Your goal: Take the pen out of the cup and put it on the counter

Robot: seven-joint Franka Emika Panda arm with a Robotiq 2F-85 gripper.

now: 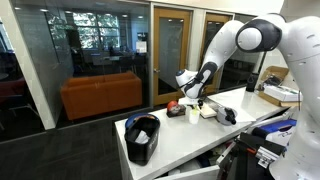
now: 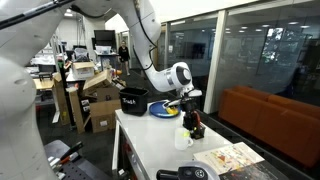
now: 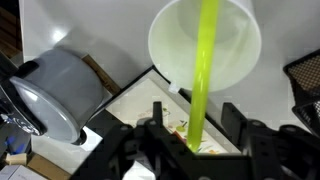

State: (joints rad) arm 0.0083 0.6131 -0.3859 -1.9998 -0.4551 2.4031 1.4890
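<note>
A yellow-green pen runs from between my gripper's black fingers up across the mouth of a white cup on the white counter. The fingers stand on either side of the pen's near end with a gap showing on each side, so the gripper is open. In both exterior views the gripper hangs just beside the cup. A grey pot lies near it. The pen's far end rests in the white cup.
A printed sheet lies under the gripper. A black bin stands on one end of the counter. A small red and dark object sits beside the cup. A black mesh item is at the right.
</note>
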